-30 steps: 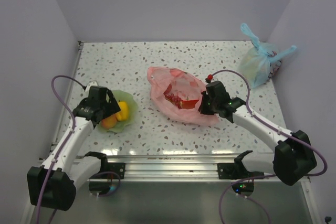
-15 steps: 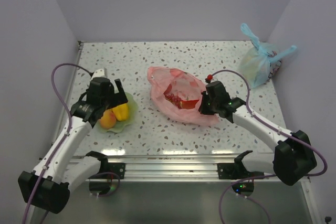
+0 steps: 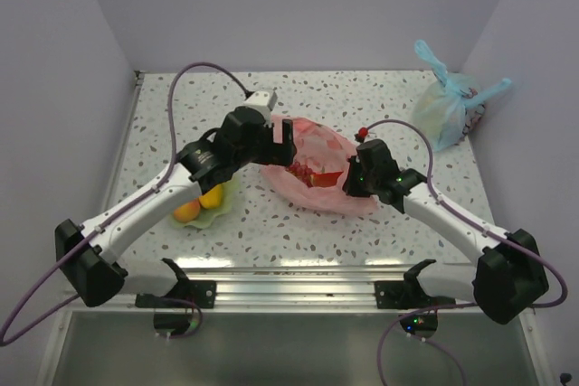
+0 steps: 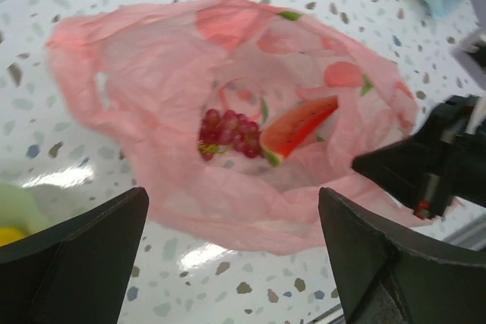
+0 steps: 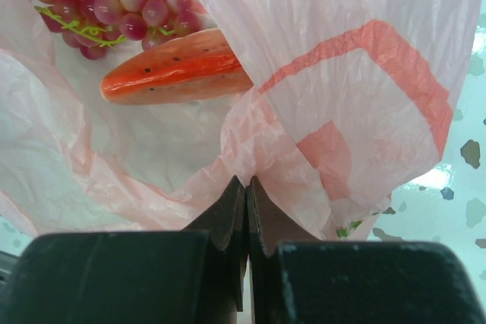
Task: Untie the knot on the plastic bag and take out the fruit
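The pink plastic bag (image 3: 312,169) lies mid-table with its mouth spread wide; the knot is out of view. Inside it sit fruit: a dark red grape cluster (image 4: 228,134) and a red watermelon slice (image 4: 300,125), which the right wrist view shows as grapes (image 5: 114,5) and slice (image 5: 178,66). My left gripper (image 3: 282,144) hovers open over the bag's left side, its fingers (image 4: 76,256) wide apart and empty. My right gripper (image 3: 350,183) is shut on the bag's near-right rim, pinching the pink film (image 5: 247,180).
A green bowl (image 3: 206,217) at the left holds a yellow fruit (image 3: 213,196) and an orange one (image 3: 187,212), partly under my left arm. A knotted light blue bag (image 3: 448,106) stands at the back right, by the wall.
My left arm has swung from the green bowl rightward to above the pink bag, jaws still open. The right gripper has kept its pinch on the bag's rim.
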Robot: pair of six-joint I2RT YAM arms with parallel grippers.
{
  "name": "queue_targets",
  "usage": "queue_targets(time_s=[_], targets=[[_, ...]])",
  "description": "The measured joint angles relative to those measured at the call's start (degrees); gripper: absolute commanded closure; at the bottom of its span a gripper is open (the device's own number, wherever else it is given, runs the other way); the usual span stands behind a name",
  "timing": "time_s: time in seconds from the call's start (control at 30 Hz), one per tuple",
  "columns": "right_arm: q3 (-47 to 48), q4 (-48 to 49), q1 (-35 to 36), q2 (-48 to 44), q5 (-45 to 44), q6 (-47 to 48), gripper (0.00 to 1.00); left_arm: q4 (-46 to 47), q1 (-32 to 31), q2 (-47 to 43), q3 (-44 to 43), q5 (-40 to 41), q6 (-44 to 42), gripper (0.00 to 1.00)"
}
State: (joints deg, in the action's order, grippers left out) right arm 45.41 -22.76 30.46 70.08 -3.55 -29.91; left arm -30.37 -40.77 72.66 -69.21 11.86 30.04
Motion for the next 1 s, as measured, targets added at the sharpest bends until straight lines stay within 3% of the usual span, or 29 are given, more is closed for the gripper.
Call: queue_targets(time_s=[0.17, 0.4, 0.73, 1.0], targets=[[-0.17, 0.04, 0.00, -0.11, 0.02, 0.00, 1.00, 3.17, -6.64, 9.97, -9.57, -2.29, -5.97, 0.00], [-0.92, 0.02, 0.00, -0.92, 0.04, 0.15, 1.00, 1.51, -8.57, 26.56, -20.37, -2.69, -16.90, 0.04], [-1.84, 0.02, 0.00, -1.60, 0.11, 0.24, 1.00, -2.12, -8.52, 38.82, -23.74, 3.74, -27.63, 0.04], [-2.10, 0.04, 0.00, -1.60, 0.26, 0.70, 1.00, -2.16, -6.80, 45.13, -25.44, 9.92, -31.23, 0.02]])
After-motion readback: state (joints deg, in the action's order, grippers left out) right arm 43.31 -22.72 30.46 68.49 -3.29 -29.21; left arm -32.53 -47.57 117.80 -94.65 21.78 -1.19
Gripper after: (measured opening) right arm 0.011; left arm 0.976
